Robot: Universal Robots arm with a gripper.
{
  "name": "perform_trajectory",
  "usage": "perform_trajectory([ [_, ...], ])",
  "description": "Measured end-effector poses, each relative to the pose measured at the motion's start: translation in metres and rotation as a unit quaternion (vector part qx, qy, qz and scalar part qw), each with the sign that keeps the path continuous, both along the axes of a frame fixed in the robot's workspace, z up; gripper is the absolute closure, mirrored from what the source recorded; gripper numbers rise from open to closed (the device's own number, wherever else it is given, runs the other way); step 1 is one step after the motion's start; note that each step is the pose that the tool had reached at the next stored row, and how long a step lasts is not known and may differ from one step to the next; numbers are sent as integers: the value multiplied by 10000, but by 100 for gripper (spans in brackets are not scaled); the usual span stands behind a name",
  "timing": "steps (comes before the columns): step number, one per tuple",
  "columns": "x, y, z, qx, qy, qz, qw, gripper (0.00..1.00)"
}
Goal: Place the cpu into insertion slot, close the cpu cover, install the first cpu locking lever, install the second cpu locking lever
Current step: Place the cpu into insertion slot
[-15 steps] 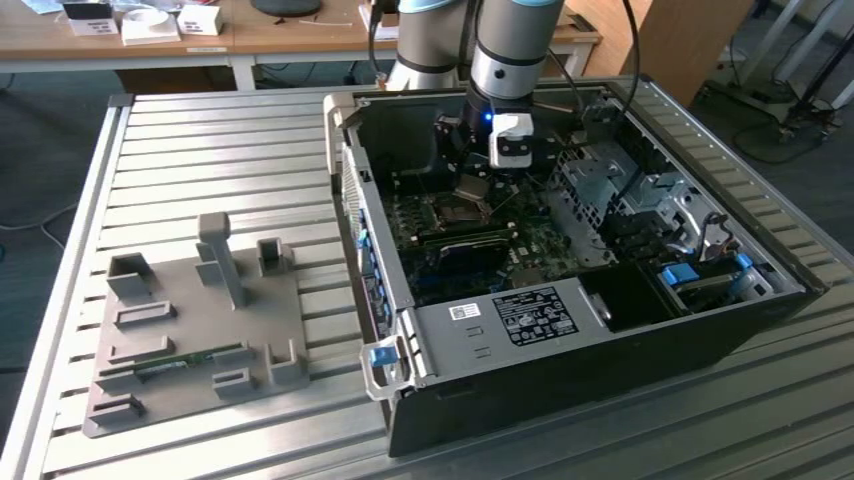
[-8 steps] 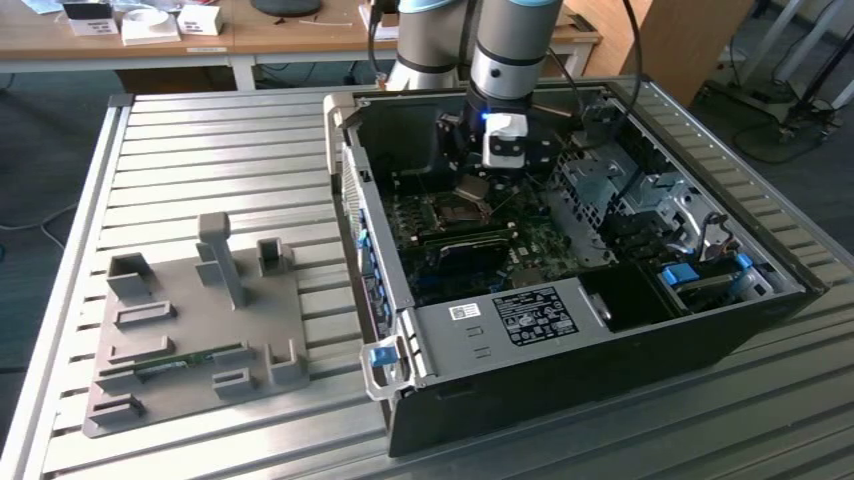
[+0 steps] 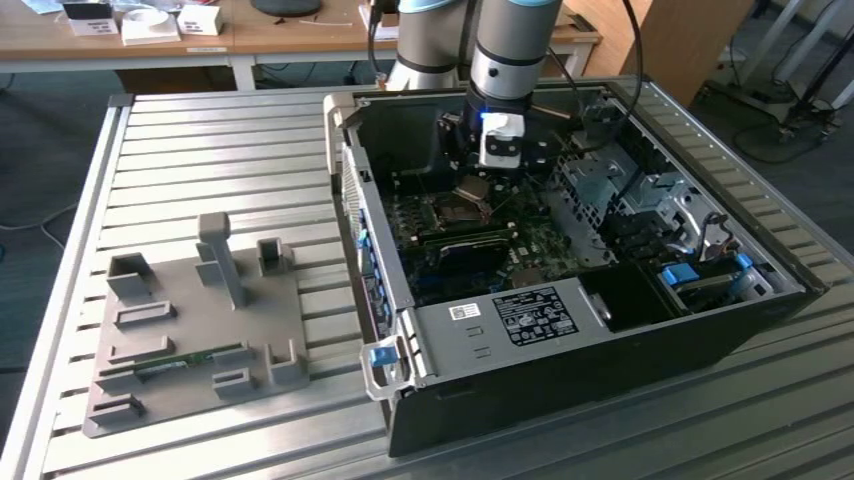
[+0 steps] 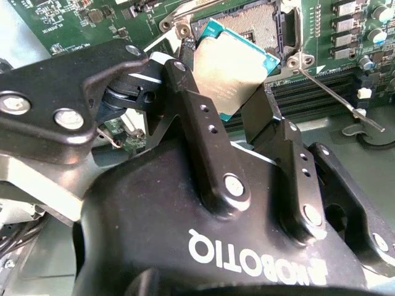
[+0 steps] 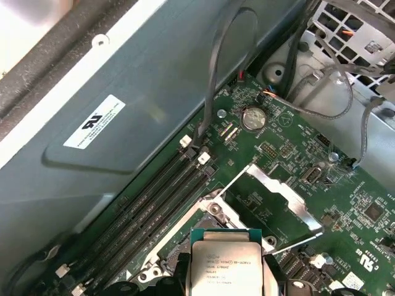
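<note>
My gripper (image 3: pixel 475 186) hangs inside the open computer case, shut on the cpu (image 4: pixel 231 65), a small square chip with a silvery top and teal edge. Two black fingers (image 4: pixel 192 108) pinch it by opposite sides. It is tilted a little and held just above the open insertion slot (image 4: pixel 256 18) on the green motherboard (image 3: pixel 454 240). In the first wrist view the cpu (image 5: pixel 225 265) sits in front of the cpu cover (image 5: pixel 290 198), a windowed silver frame that stands swung open beside the slot. A thin locking lever (image 4: pixel 336 92) sticks out, unlatched.
The case walls (image 3: pixel 354 190) rise close around the arm. Memory slots (image 5: pixel 160 191), a black cable loop (image 5: pixel 216 68) and a drive cage (image 3: pixel 627 190) crowd the board. A grey fixture plate (image 3: pixel 200 330) lies on the slatted table at the exterior view's left.
</note>
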State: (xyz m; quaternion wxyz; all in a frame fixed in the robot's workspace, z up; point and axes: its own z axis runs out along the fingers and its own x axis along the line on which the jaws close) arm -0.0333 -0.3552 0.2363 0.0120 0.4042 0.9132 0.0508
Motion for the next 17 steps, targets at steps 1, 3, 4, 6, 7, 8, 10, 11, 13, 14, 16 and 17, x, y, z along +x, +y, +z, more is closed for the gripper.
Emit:
perform_trajectory([
  [1, 0, 0, -1, 0, 0, -53, 10000, 46],
  [3, 0, 0, -1, 0, 0, -230, 9997, 46],
  [4, 0, 0, -1, 0, 0, -320, 9995, 46],
  [6, 0, 0, -1, 0, 0, -508, 9987, 46],
  [7, 0, 0, -1, 0, 0, -585, 9983, 46],
  [8, 0, 0, -1, 0, 0, -615, 9981, 46],
  [10, 0, 0, -1, 0, 0, -617, 9981, 46],
  [11, 0, 0, -1, 0, 0, -618, 9981, 46],
  [13, 0, 0, -1, 0, 1, -621, 9981, 46],
  [14, 0, 0, -1, 0, 0, -651, 9979, 46],
  [16, 0, 0, -2, 0, 0, -805, 9968, 46],
  [17, 0, 0, -2, 0, 0, -894, 9960, 46],
])
